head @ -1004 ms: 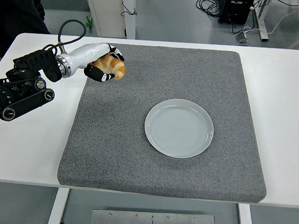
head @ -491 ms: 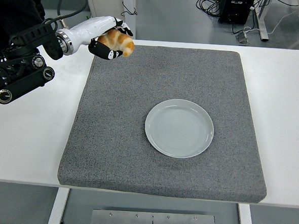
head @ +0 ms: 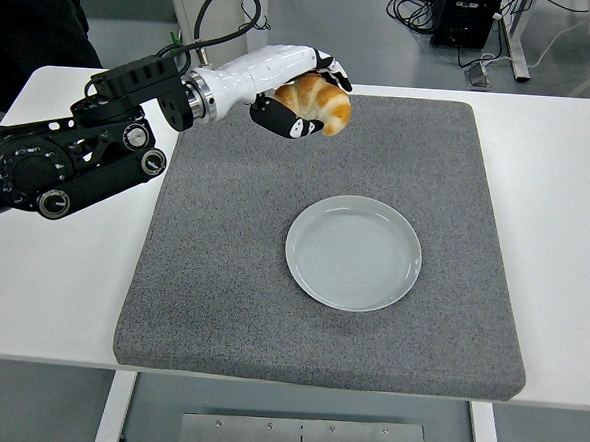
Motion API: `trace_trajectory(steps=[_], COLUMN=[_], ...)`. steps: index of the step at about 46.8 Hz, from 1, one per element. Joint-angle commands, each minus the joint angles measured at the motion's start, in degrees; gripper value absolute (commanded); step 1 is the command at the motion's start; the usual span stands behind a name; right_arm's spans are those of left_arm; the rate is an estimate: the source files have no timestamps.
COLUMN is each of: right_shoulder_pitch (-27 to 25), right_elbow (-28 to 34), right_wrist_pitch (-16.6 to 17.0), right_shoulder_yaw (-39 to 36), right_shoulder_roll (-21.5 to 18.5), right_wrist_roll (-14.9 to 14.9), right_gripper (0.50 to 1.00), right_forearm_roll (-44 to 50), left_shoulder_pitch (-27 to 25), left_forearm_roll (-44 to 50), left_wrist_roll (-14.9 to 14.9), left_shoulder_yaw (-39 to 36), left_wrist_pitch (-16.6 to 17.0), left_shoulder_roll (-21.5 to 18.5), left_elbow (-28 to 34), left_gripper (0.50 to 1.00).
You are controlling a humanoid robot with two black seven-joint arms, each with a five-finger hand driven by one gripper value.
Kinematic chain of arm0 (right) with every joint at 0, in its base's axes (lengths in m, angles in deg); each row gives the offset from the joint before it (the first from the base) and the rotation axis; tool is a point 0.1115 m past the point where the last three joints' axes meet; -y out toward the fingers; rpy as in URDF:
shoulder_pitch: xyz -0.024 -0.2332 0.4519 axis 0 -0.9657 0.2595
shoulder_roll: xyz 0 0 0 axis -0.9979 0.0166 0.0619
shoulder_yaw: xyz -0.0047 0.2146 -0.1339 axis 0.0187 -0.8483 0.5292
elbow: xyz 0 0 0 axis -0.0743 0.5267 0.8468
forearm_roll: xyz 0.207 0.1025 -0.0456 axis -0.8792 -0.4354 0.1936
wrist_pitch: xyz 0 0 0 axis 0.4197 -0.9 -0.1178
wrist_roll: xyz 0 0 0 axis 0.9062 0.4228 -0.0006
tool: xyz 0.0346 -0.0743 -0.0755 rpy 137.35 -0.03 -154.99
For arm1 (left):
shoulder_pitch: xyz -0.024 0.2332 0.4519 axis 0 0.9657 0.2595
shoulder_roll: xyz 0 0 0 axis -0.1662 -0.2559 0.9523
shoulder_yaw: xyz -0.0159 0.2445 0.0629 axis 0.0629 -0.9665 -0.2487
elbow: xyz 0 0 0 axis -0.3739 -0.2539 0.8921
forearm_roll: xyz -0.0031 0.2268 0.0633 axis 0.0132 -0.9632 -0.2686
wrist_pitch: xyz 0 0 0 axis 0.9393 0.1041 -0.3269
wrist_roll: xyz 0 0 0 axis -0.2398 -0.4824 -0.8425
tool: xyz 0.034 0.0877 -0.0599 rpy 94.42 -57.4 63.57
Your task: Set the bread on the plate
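Up in the air over the far part of the mat, the golden-brown crescent-shaped bread sits in the robot's left hand, a white and black hand with five fingers. The fingers are curled around the bread and grip it, so it touches nothing else. The bread's long side runs from left to right, and its right end pokes out past the hand.

The round pale blue-grey plate lies flat on the square grey fuzzy mat. It is nearer to the robot than the bread, and a little to the right. I think the hand must move that way and then go down. The plate has nothing in it.

The mat lies on the white table. No right hand shows.
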Motion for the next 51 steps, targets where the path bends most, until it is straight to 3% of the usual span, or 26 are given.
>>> trace_trajectory(steps=[1,32,51], right_shoulder_pitch=[0.0,0.0,-0.1], right_elbow=[0.0,0.0,0.0], right_wrist_pitch=[0.0,0.0,0.0], right_shoulder_yaw=[0.0,0.0,0.0], right_shoulder_roll=[0.0,0.0,0.0], right_wrist_roll=[0.0,0.0,0.0], right_gripper=[1.000,1.000,1.000], right_forearm_roll=[0.0,0.0,0.0], left_shoulder_pitch=[-0.4,-4.2,-3.8], left_forearm_roll=[0.0,-2.7,-5.7], left_wrist_roll=[-0.1,-0.5,-0.5], left_shoulder_yaw=[0.0,-1.1,-4.9], left_wrist_pitch=[0.0,0.0,0.4], left_shoulder_roll=[1.6,9.3,12.9], left_elbow=[0.0,0.0,-0.1], left_gripper=[0.625,0.631,0.637])
